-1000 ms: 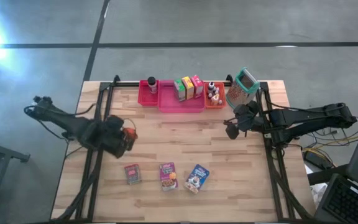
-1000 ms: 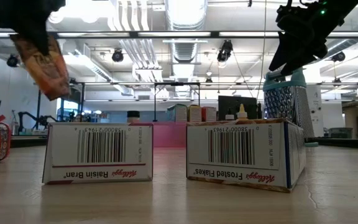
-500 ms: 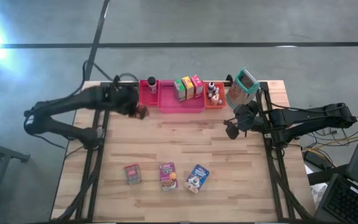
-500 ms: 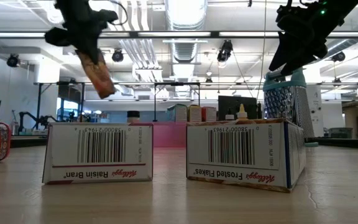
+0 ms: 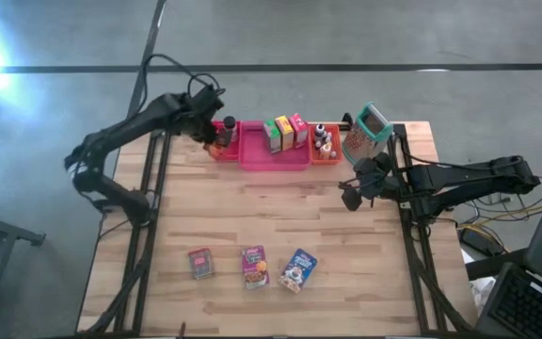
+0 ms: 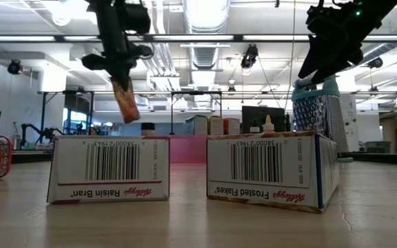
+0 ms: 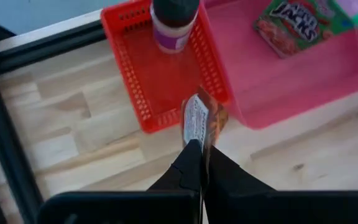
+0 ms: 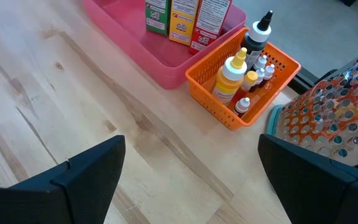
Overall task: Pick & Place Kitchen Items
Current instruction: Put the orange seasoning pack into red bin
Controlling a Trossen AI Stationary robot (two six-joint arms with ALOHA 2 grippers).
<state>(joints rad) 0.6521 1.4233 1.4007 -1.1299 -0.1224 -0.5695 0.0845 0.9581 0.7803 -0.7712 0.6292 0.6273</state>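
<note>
The left arm is extended from the worktop's left side toward the far edge, its claw [image 5: 216,135] held above the near rim of the small red mesh basket [image 7: 166,81]. The claw is clamped shut on a small flat orange-brown packet [image 7: 199,118], which hangs downward from the fingertips. In the left wrist view, the packet is seen over the basket's near wall, beside the pink plastic tray [image 7: 303,68]; a purple-labelled, dark-capped jar [image 7: 173,25] stands in the basket. The packet's printing cannot be read, so its contents are possibly a snack.

The right arm is parked raised at the worktop's right side, its claw [image 5: 354,191] spread open and empty. Only the right wrist view shows the orange basket of small bottles [image 8: 247,74] clearly.

Two small cereal boxes [image 5: 252,266] and a red, round-cornered tin lie near the front edge of the light wooden worktop [image 5: 280,217].
</note>
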